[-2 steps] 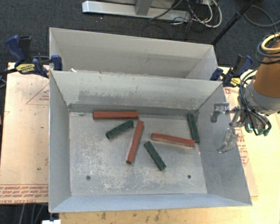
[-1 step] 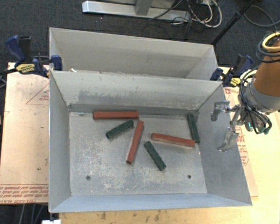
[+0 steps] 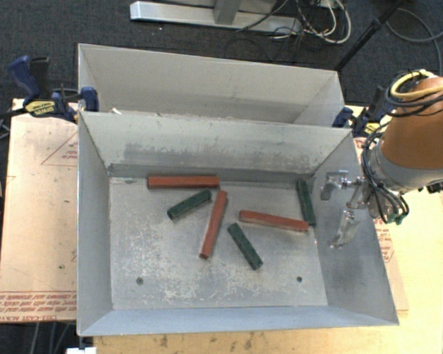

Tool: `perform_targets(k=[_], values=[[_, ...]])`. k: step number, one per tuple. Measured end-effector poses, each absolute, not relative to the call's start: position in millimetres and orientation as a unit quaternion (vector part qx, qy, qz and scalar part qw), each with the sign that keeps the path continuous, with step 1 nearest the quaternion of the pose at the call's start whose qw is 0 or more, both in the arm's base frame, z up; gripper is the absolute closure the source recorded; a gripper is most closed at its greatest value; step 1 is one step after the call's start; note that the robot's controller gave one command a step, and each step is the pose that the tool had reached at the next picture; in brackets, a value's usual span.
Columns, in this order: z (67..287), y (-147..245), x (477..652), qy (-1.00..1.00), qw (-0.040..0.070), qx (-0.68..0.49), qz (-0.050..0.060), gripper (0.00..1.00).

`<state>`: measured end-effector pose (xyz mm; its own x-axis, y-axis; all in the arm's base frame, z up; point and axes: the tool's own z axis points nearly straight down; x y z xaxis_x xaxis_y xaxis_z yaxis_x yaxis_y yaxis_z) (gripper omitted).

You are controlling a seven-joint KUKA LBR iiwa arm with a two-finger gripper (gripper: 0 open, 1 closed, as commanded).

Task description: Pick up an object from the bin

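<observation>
My gripper (image 3: 336, 213) hangs over the bin's right sloping wall, open, with nothing between its fingers. Nearest to it, just to its left, a dark green bar (image 3: 305, 201) lies along the foot of that wall. A red-brown bar (image 3: 273, 221) lies flat a little further left, its right end near the green bar's lower end. Another dark green bar (image 3: 245, 246) lies slantwise below it on the bin floor.
More bars lie toward the bin's middle and back: a red-brown one (image 3: 184, 182) along the back wall, a dark green one (image 3: 189, 205) below it, and a red-brown one (image 3: 213, 224) standing nearly lengthwise. The arm's orange cover and cables sit at the right rim.
</observation>
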<state>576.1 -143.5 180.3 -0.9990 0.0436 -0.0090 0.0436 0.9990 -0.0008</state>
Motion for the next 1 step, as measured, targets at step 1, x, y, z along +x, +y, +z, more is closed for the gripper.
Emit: perform_targets(k=[1], values=[[115.5,-144.6,612.8,1.000,0.005,-0.023,-0.001,0.00]])
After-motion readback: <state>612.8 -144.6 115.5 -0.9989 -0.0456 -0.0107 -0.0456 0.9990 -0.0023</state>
